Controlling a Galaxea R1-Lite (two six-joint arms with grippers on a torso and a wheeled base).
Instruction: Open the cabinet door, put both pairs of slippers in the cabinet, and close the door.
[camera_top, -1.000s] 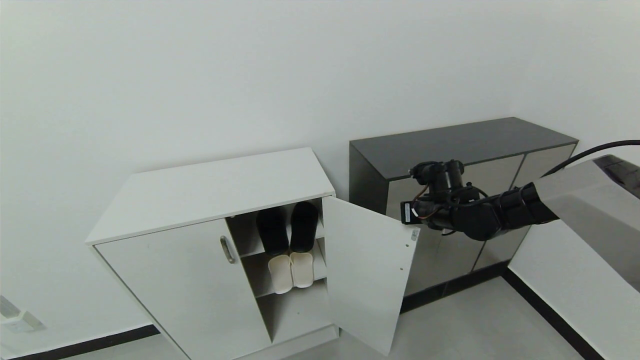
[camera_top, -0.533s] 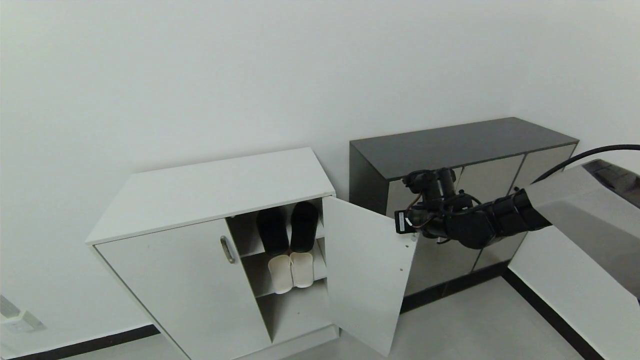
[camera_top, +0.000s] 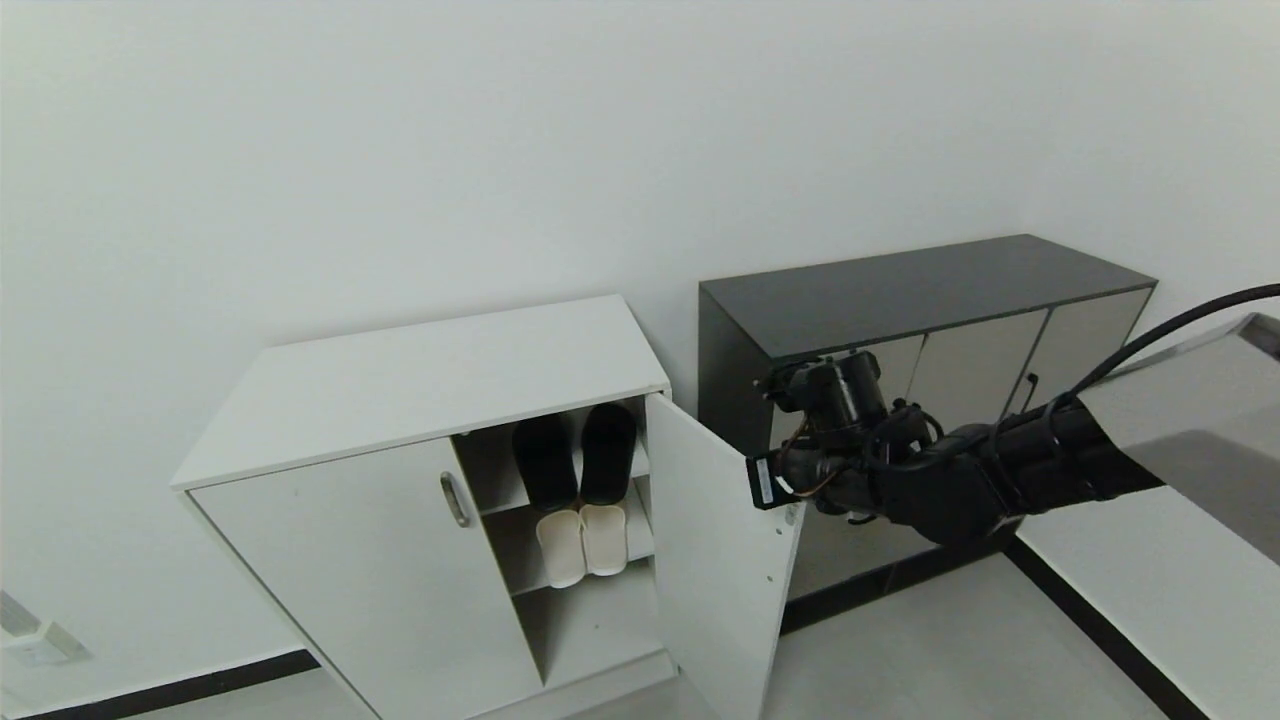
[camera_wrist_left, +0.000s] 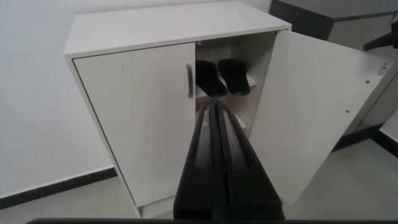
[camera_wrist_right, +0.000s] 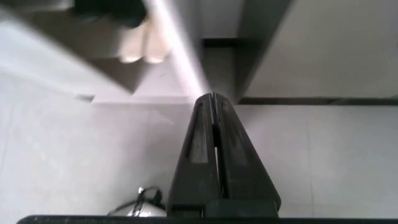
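Though both slipper pairs (camera_top: 605, 470) are shelved, the cabinet door (camera_top: 715, 540) is left ajar. A push by the clenched right end effector (camera_wrist_right: 214, 102) is needed.

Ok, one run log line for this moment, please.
black slippers: upper shelf | white slippers: shelf below | cabinet door: half open | right hand: shut, at door's free edge | left hand: shut

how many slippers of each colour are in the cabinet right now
black slippers: 2
white slippers: 2
total: 4
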